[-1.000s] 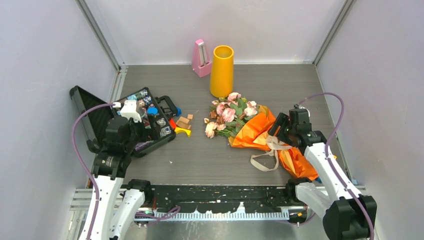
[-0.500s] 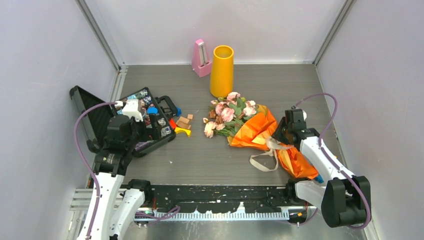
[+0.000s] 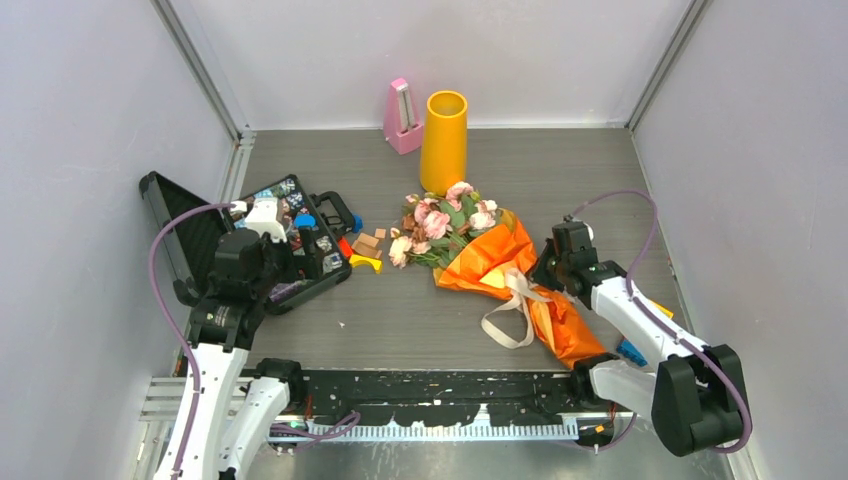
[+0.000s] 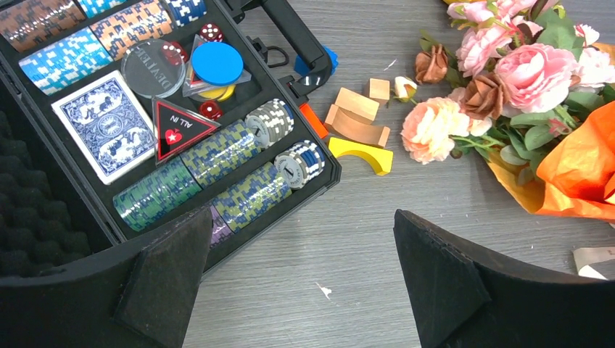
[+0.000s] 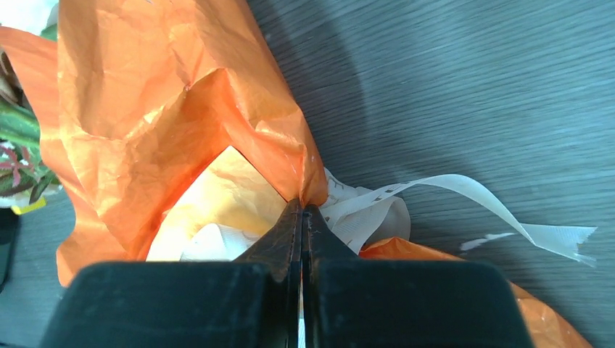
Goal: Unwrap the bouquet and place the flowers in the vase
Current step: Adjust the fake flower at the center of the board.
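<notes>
The bouquet [image 3: 492, 262] lies mid-table, its pink flowers [image 3: 436, 221] pointing at the yellow-orange vase [image 3: 444, 140], which stands upright just behind them. Crinkled orange paper [image 5: 167, 109] still wraps the stems, and a beige ribbon [image 3: 508, 312] trails loose toward the near edge. My right gripper [image 3: 545, 268] is shut, its fingertips [image 5: 302, 210] pinching a fold of the orange paper beside the ribbon [image 5: 464, 185]. My left gripper [image 4: 300, 214] hovers wide open over the case, holding nothing. The roses [image 4: 522, 69] show at the upper right of the left wrist view.
An open black case of poker chips and cards [image 3: 300, 238] lies at the left. Wooden blocks [image 3: 368, 243] and a yellow arch block [image 4: 360, 154] sit between the case and the flowers. A pink metronome [image 3: 402, 118] stands left of the vase.
My right gripper went from open to shut on the orange paper and moved left. The bouquet slid left. The left arm stayed put.
</notes>
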Action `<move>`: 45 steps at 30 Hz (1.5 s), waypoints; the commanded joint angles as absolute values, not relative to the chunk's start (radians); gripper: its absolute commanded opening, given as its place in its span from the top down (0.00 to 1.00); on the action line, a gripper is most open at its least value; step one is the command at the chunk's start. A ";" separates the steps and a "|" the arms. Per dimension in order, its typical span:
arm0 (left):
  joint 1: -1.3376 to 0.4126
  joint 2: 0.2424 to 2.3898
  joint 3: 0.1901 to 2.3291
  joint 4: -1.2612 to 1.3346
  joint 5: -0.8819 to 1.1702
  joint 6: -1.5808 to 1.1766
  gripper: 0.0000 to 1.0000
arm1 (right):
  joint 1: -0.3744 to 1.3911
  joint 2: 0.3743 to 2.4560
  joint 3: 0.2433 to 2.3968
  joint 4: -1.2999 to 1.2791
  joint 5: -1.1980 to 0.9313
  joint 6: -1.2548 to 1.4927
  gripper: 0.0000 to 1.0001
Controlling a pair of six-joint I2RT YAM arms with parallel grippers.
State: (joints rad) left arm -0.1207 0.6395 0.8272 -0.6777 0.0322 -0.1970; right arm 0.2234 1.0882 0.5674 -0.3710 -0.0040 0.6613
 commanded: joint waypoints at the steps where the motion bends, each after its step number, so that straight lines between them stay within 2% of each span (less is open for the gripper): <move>1: -0.126 0.643 0.824 -0.628 0.055 -0.177 0.02 | 0.301 1.101 0.560 -0.249 0.014 0.747 1.00; 11: -0.127 0.654 0.825 -0.629 0.065 -0.176 0.02 | 0.503 1.162 0.579 -0.140 0.119 0.828 1.00; 16: -0.127 0.652 0.823 -0.631 0.066 -0.176 0.02 | 0.558 1.176 0.616 -0.177 0.155 0.808 1.00; 24: -0.127 0.648 0.819 -0.627 0.090 -0.176 0.02 | 0.540 1.049 0.694 -0.381 0.216 0.632 0.50; 30: -0.127 0.643 0.818 -0.629 0.094 -0.176 0.02 | 0.525 0.999 0.673 -0.415 0.082 0.537 0.26; 32: -0.127 0.644 0.818 -0.628 0.097 -0.176 0.02 | 0.523 0.990 0.663 -0.426 0.054 0.533 0.23; 38: -0.128 0.644 0.818 -0.628 0.100 -0.176 0.02 | 0.521 0.960 0.605 -0.428 -0.045 0.574 0.31; 45: -0.127 0.649 0.818 -0.626 0.104 -0.177 0.02 | 0.526 0.960 0.538 -0.376 -0.133 0.593 0.31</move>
